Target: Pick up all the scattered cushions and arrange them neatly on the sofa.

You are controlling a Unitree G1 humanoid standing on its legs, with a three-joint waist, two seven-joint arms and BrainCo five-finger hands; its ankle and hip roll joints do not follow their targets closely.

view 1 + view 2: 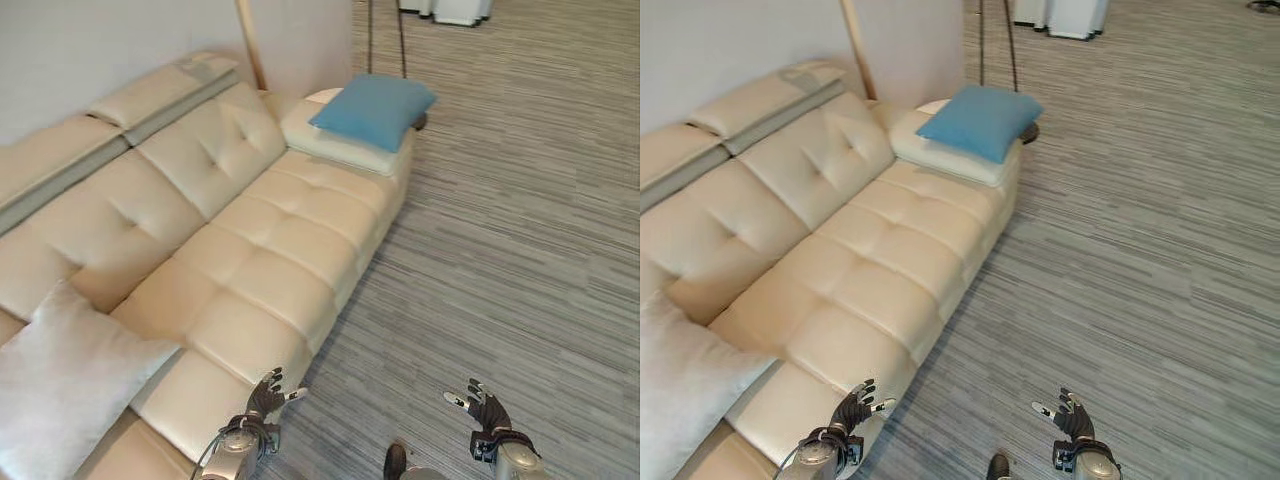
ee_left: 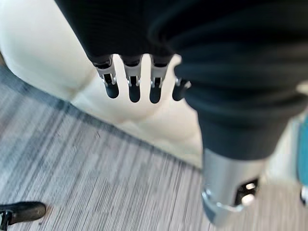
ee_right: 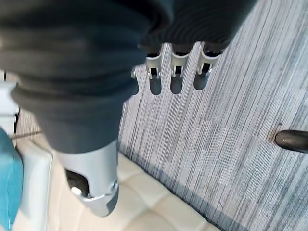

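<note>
Cushions lie at both ends of the cream sofa (image 1: 260, 260): a blue cushion (image 1: 373, 108) on the armrest at upper centre, a grey cushion (image 1: 60, 375) at lower left. Left hand (image 1: 265, 398) and right hand (image 1: 486, 408) hover low in the frame, fingers spread, holding nothing, over the striped grey carpet (image 1: 520, 220)

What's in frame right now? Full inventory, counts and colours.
sofa: 1, cream, tufted, along the wall
blue cushion: 1, blue, on the sofa's far armrest
white cushion: 1, off-white, on the near end of the seat
floor: grey striped, beside the sofa
white units: white, on the floor at the far end, count unclear
left hand: 1, open, empty, by the sofa's near front edge
right hand: 1, open, empty, above the floor
</note>
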